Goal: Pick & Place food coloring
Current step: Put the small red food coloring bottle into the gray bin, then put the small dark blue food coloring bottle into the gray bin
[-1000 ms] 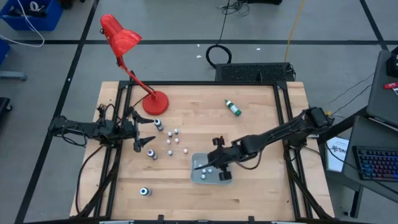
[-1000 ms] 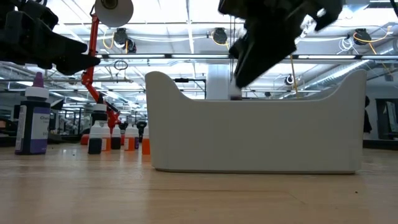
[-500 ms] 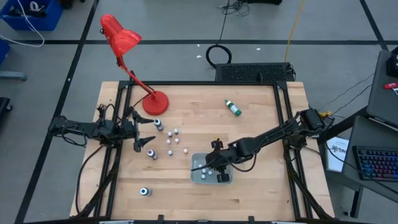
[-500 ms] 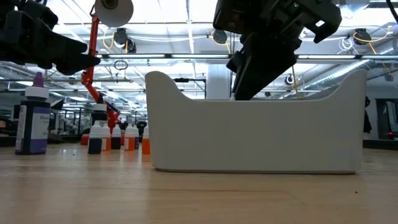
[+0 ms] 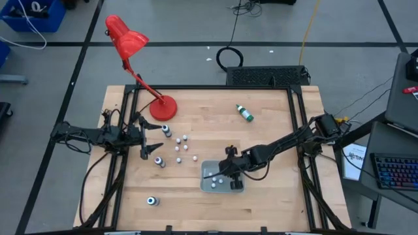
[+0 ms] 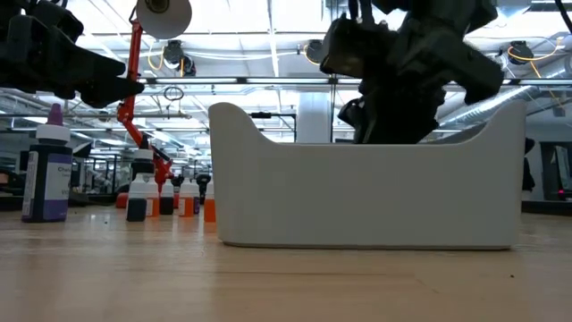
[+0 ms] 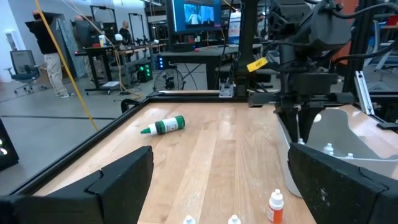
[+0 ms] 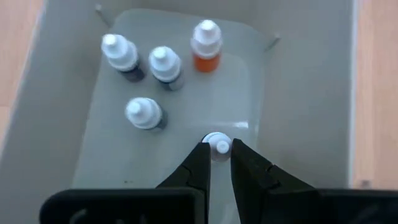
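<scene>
1. Food coloring vial [image 8: 218, 147], white-capped: pinched between the fingers of the right gripper [image 8: 217, 163], low inside the tray [image 8: 305, 93]; lower centre of the right wrist view.
2. Tray, pale blue-grey, rectangular: holds four more small bottles in the upper left of the right wrist view — one orange-bodied [image 8: 206, 42], three dark-bodied [image 8: 155, 65], all upright. In the high view the tray [image 5: 236, 189] sits lower centre of the table.
3. Loose vials [image 5: 182, 149]: a scatter on the wooden table [image 5: 274, 137], left of centre in the high view; one larger bottle [image 5: 152, 201] near the lower left.
4. Green bottle [image 5: 244, 113]: lying on its side, upper right of the table.
5. Left gripper [image 5: 154, 148]: fingers spread wide, empty, at the left edge beside the scatter.
6. Red desk lamp [image 5: 130, 46]: upper left.
</scene>
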`<control>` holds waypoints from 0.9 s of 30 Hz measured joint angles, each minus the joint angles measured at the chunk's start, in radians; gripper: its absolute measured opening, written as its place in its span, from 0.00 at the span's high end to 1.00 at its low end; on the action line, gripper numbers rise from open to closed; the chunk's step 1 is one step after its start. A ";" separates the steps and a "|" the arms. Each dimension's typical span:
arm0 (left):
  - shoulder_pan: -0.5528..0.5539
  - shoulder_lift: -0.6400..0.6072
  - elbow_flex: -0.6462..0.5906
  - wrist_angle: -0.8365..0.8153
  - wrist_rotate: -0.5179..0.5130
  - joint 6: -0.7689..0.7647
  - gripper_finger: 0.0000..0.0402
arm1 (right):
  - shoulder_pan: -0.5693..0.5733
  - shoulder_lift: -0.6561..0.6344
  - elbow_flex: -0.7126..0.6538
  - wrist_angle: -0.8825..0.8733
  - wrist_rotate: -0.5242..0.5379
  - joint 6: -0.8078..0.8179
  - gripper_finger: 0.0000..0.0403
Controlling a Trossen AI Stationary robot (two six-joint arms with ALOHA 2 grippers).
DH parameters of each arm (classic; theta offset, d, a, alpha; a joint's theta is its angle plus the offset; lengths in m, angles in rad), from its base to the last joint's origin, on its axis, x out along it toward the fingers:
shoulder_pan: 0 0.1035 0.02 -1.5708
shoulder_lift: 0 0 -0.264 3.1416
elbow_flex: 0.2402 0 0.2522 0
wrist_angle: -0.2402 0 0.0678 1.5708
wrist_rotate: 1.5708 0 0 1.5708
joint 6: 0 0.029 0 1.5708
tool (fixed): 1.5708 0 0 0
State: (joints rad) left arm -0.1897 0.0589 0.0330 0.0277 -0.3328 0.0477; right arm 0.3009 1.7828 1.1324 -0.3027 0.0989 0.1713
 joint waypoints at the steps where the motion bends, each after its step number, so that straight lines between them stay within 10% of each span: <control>1: 0.000 0.000 0.000 0.000 0.000 0.000 0.09 | 0.000 0.000 -0.005 0.007 0.004 0.000 0.92; 27: 0.000 0.000 0.000 0.000 0.000 0.000 0.09 | 0.019 -0.005 -0.038 0.111 -0.001 0.027 0.70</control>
State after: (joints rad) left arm -0.1895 0.0589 0.0330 0.0277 -0.3331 0.0475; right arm 0.3194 1.7781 1.0942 -0.1918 0.0982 0.1982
